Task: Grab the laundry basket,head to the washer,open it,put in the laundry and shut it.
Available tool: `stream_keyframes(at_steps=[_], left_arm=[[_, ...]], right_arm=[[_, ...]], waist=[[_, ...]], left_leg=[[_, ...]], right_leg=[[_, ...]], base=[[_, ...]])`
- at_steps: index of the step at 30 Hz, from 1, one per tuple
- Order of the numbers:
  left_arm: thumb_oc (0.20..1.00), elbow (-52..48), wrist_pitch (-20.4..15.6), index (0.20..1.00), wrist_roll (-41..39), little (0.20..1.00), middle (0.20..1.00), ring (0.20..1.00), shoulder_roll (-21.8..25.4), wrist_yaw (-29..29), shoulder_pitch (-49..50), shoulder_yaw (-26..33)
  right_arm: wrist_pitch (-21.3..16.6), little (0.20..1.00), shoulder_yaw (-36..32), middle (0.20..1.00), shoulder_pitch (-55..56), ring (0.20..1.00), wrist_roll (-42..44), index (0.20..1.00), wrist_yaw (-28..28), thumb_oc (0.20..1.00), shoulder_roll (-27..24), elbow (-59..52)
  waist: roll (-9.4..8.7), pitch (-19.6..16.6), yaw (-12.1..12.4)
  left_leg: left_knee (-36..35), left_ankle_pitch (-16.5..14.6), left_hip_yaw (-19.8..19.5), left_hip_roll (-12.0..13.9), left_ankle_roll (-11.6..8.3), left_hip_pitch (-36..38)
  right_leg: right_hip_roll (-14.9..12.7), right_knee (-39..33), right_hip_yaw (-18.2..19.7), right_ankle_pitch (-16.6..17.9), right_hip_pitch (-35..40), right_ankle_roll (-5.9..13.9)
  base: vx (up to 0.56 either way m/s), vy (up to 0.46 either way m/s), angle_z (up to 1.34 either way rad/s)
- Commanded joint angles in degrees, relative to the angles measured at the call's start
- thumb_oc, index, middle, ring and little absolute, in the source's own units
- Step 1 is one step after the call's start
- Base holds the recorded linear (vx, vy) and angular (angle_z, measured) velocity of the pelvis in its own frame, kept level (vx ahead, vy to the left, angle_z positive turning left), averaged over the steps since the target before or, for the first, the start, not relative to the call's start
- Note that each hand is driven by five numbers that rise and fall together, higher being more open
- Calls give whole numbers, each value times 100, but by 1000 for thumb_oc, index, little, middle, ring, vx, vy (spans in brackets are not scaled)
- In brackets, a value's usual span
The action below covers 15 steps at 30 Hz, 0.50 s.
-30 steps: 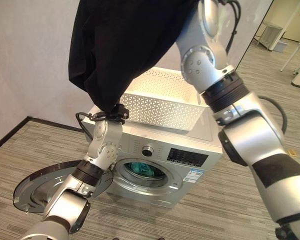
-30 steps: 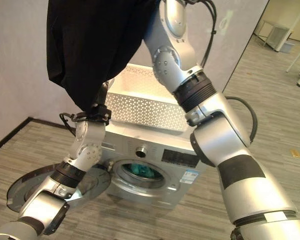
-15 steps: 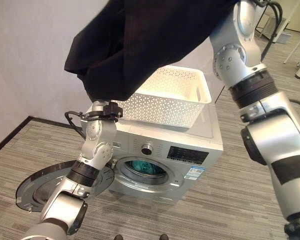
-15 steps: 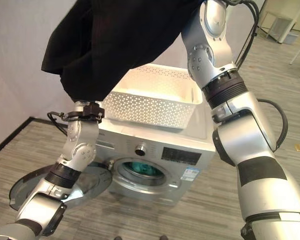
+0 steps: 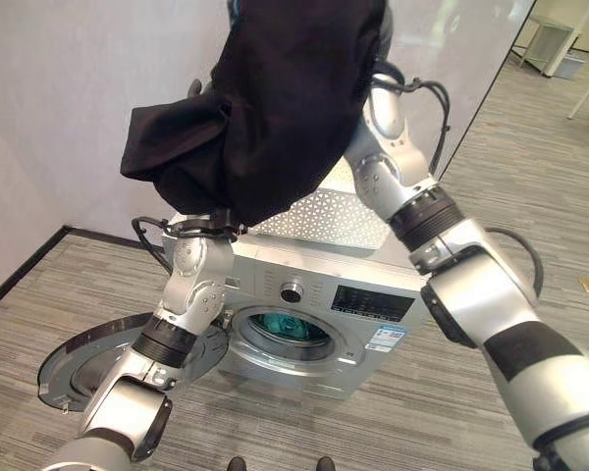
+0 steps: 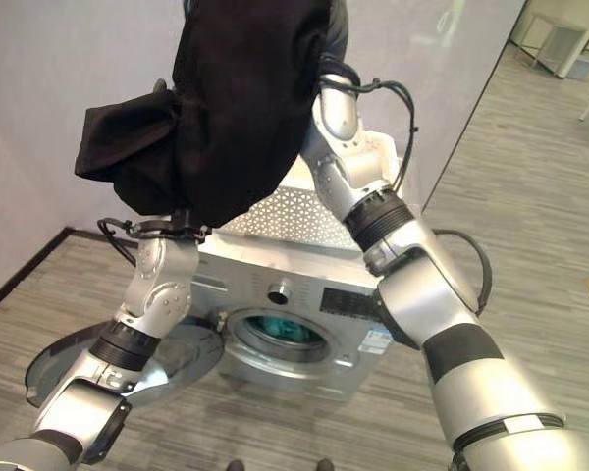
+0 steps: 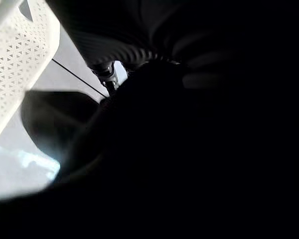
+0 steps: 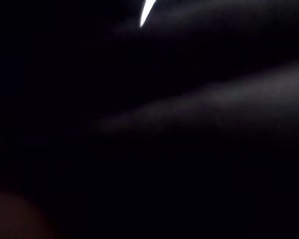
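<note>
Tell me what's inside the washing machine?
Through the open round door of the washer, something teal lies in the drum, probably laundry. The rest of the drum is dark. The black cloth is held up high, not yet inside.

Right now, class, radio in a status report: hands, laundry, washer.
Both hands buried in the black garment, fingers mostly unseen. Garment held high above the white basket on the washer. Door open, teal laundry already inside.

Black garment [image 5: 275, 108], white lattice-perforated basket [image 5: 324, 211], silver washer [image 5: 314, 294] with teal laundry [image 5: 283, 329] inside.
</note>
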Motion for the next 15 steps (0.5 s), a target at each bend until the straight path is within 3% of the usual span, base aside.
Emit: stream_keyframes(at_steps=[1, 9, 15], left_arm=[[1000, -232, -100, 1000, 325, 1000, 1000, 1000, 279, -183, -279, -170], [1000, 173, 92, 1000, 202, 1000, 1000, 1000, 333, -221, -455, -343], [1000, 264, 198, 1000, 41, 1000, 1000, 1000, 372, -285, -497, -374]], right_arm=[[-184, 200, 31, 200, -439, 200, -302, 200, 211, 200, -115, -336], [-86, 200, 374, 200, 105, 200, -266, 200, 553, 200, -76, -1213], [154, 200, 1096, 200, 153, 200, 109, 200, 1118, 200, -657, -1882]], waist=[[-302, -36, 74], [-278, 9, 63], [-295, 43, 13]], left_leg=[[1, -312, -121, -82, -48, -30], [1, -299, -119, -108, -27, -38], [1, -286, -101, -95, -25, -15]], right_leg=[[-208, -11, -145, -296, 296, 202], [-221, -11, -141, -275, 288, 204], [-219, -11, -138, -263, 274, 207]], base=[[-16, 11, 6], [-5, 5, 7], [0, 0, 0]])
